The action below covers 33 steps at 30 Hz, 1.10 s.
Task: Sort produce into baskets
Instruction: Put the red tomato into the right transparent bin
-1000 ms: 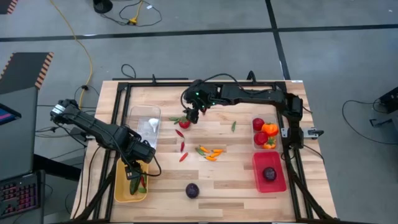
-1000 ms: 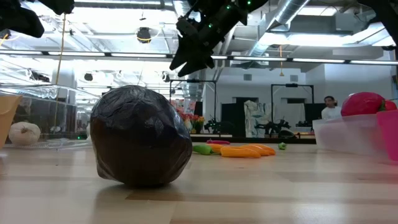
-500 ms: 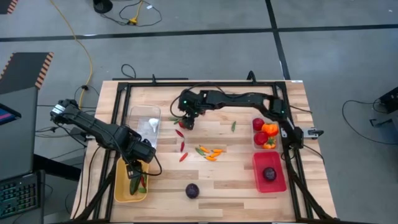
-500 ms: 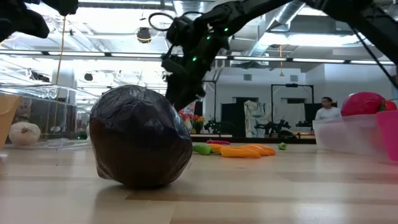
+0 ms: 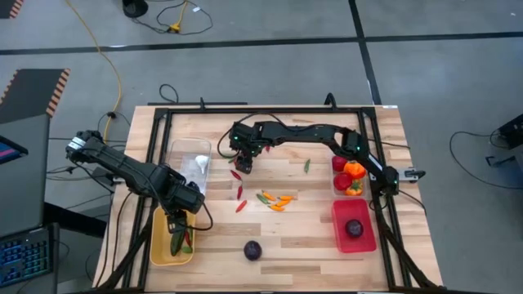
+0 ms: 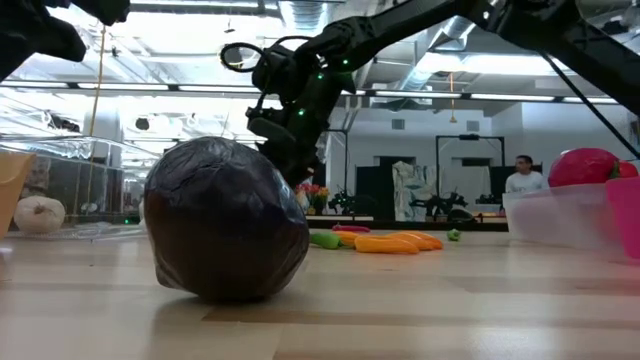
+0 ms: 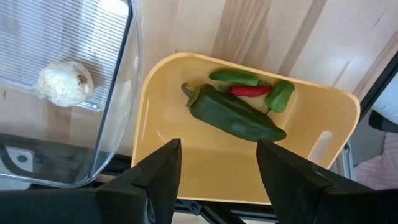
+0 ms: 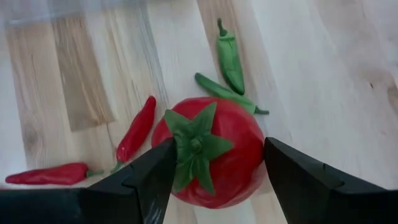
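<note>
The right gripper stands spread wide directly over a round red toy tomato with a green star-shaped calyx, its two dark fingers flanking the fruit on either side without closing on it. Whether they touch its skin I cannot tell. The tomato sits stem-up, squarely between the fingers, so the coming move looks like a straight descent and squeeze with no sideways correction; being round, it offers no long axis to line up with.

In the high view this tomato lies on the pale wooden table in its far half, just beside the clear plastic bin. Close around it lie two thin green chillies and two thin red chillies, near enough that a finger might nudge one on closing.

The right arm is stretched far across the table to reach here, well away from the red plastic bin and the clear bin holding tomatoes and orange peppers on its own side.

The left gripper hangs open and empty above the yellow plastic bin, which holds a large dark green pepper. A white garlic bulb rests in the neighbouring clear bin.
</note>
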{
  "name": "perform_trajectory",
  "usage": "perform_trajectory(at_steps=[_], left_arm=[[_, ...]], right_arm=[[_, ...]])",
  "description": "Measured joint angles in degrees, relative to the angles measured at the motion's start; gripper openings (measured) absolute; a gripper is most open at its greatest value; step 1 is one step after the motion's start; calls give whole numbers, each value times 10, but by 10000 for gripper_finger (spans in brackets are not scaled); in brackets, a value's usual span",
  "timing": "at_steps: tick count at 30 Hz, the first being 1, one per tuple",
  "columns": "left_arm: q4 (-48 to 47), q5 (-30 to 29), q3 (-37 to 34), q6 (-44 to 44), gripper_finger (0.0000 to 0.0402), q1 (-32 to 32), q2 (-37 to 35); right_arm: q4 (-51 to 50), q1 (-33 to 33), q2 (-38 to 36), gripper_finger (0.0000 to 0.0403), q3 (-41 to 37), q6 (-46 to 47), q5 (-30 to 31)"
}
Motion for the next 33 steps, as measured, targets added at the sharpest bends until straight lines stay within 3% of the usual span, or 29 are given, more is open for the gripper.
perform_trajectory(at_steps=[9, 21, 33], left_arm=[[0, -35, 0, 0, 196, 0, 0], [3, -64, 0, -2, 196, 0, 0], [5, -76, 0, -3, 196, 0, 0]], right_arm=[[-6, 0, 0, 257, -1, -8, -29], [-6, 0, 0, 154, -1, -26, -31], [-9, 0, -1, 146, -2, -26, -31]])
